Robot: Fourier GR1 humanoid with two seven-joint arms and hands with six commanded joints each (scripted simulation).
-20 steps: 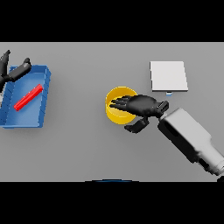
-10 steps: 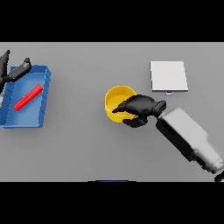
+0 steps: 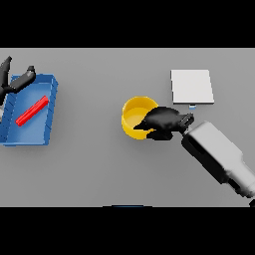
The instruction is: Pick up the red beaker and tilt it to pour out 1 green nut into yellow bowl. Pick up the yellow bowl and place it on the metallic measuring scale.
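1. Your right hand (image 3: 162, 122) has closed in over the last second: fingers that lay spread over the yellow bowl (image 3: 135, 117) are now curled round its rim at about 4 o'clock.
2. The bowl sits mid-table, apparently not yet lifted; the grip looks set, though the hand hides the contact.
3. The metallic measuring scale (image 3: 192, 86) lies at 2 o'clock from the bowl, apart.
4. Your left hand (image 3: 15, 79), fingers spread, idles by the blue tray (image 3: 50, 122) at 9 o'clock, which holds a red object (image 3: 32, 110).

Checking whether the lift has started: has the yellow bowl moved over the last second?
Yes. The yellow bowl has shifted slightly toward the measuring scale; the right hand closed onto its rim.
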